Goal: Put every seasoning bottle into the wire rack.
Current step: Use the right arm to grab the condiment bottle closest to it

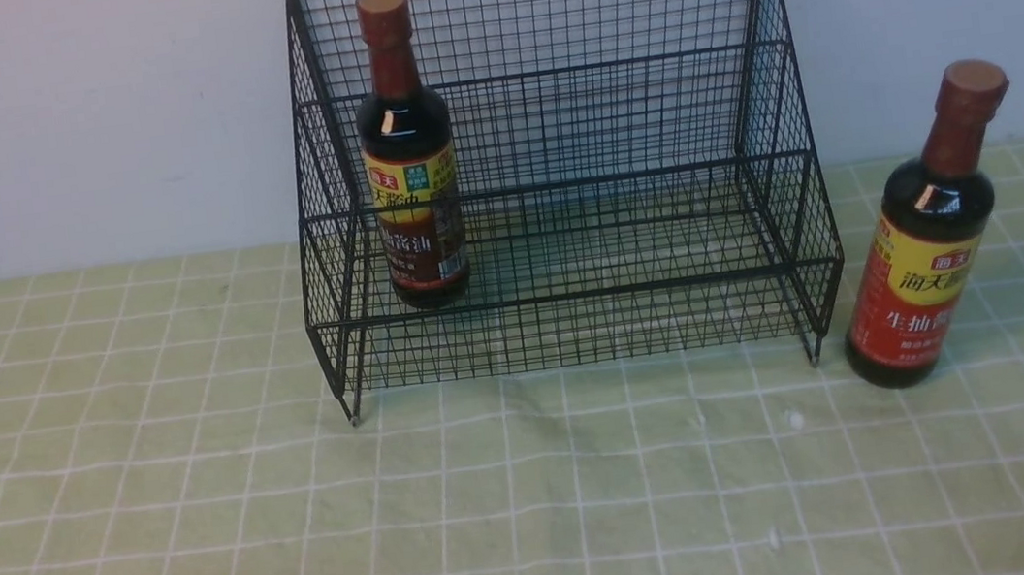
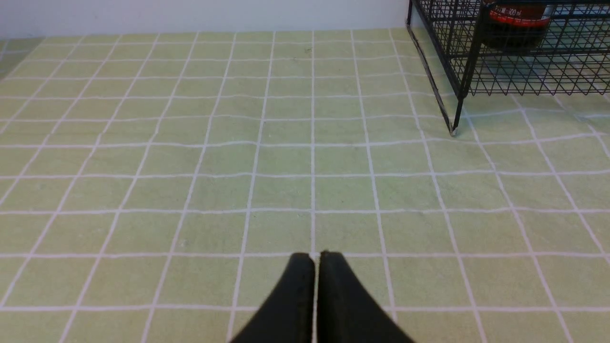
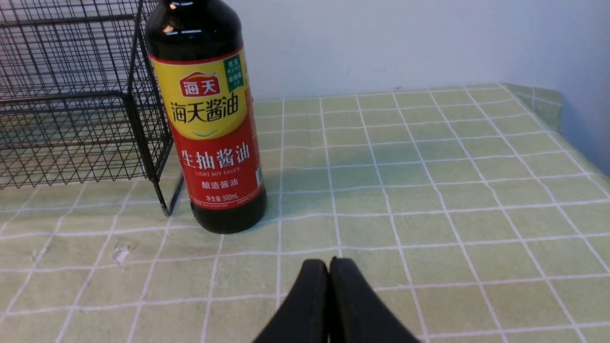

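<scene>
One bottle of two is in; brown-label bottle (image 1: 410, 173) stands upright on the lower tier of the wire rack (image 1: 596, 13), at the 9 o'clock end, close to the left side wall; judged done.

Red-label bottle (image 1: 926, 276) is outside, on the checked tablecloth (image 1: 500, 504) at 3 o'clock of the rack, just beside the rack's right front foot, not touching as far as the right wrist view shows. It stands on its base, long axis vertical (the lean in the front view looks like lens slant), label facing the robot.

Right gripper (image 3: 329, 264) has its jaws pressed together and holds nothing, low over the cloth. The red-label bottle (image 3: 209, 133) lies ahead of it at about 11 o'clock (12 = toward the wall), near, clear path between.

Left gripper (image 2: 315, 257) is likewise closed and empty over bare cloth; the rack's left front corner sits at its 1 o'clock, well apart, and the outside bottle is not in its view at all.

Judgement: the right arm is nearer; the coming move needs the jaws spread first, then an approach toward 11 o'clock to take the body or neck from the side, then a lift over the front rail toward 9 o'clock; the rack foot just beside the bottle is the snag risk.
</scene>
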{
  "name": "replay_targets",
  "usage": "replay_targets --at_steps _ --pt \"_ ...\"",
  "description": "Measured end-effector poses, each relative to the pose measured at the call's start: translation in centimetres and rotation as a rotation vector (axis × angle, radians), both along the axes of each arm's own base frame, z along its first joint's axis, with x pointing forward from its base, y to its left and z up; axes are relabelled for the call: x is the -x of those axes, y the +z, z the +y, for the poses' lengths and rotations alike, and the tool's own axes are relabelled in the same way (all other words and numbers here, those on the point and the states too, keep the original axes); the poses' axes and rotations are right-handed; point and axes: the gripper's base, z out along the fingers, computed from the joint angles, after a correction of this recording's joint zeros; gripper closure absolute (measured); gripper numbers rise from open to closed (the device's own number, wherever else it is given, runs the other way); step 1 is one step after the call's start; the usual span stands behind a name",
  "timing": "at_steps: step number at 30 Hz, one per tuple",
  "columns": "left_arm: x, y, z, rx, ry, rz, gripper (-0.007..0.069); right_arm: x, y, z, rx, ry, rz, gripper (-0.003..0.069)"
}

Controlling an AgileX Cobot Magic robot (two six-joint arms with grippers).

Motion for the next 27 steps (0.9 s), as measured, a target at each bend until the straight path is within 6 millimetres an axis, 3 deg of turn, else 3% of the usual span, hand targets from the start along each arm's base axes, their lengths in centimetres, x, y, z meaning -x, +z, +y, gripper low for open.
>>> replay_targets --at_steps 16,20,25,27 --pt "0.0 0.0 0.0 0.000 0.000 0.000 0.0631 0.0 0.1 -0.2 0.081 -0.006 -0.008 0.0673" --pt "0.0 0.0 0.0 0.000 0.000 0.000 0.0631 -0.2 1.0 0.1 -0.128 -0.002 -0.142 0.0673" --pt "0.0 0.0 0.0 0.000 0.000 0.000 0.0631 -0.2 2.6 0.1 -0.521 -0.020 -0.348 0.0673" --pt "0.0 0.0 0.0 0.000 0.000 0.000 0.0631 -0.2 2.8 0.0 -0.586 -0.027 -0.373 0.0673"
